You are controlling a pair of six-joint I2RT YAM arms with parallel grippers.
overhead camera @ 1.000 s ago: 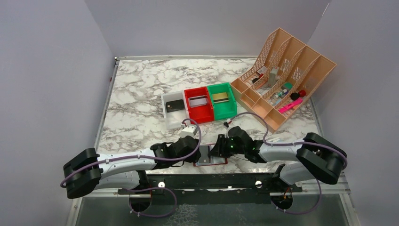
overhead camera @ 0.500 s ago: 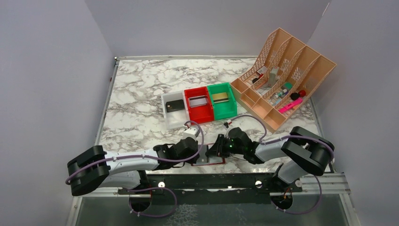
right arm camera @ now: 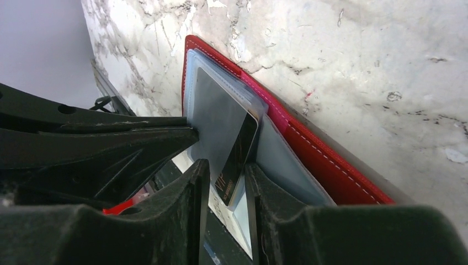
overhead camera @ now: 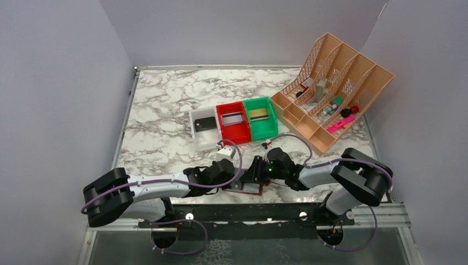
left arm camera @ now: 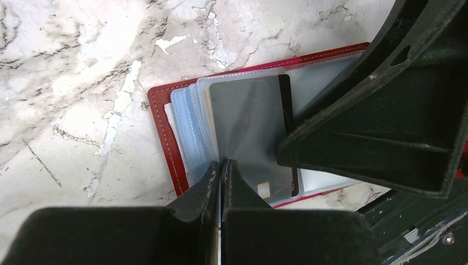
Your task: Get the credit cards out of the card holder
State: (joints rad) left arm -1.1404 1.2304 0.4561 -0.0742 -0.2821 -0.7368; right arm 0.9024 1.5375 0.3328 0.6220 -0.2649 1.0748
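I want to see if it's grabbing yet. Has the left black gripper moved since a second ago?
Yes. The left black two-finger gripper slid slightly right, toward the dark-red folding card holder, judged against the red plastic bin.

Left gripper (overhead camera: 230, 186), right gripper (overhead camera: 255, 175) crowd card holder (overhead camera: 253, 190) from both sides (tips nearly meet); bin row (overhead camera: 235, 136) behind; marble table (overhead camera: 160, 110) far-left open.
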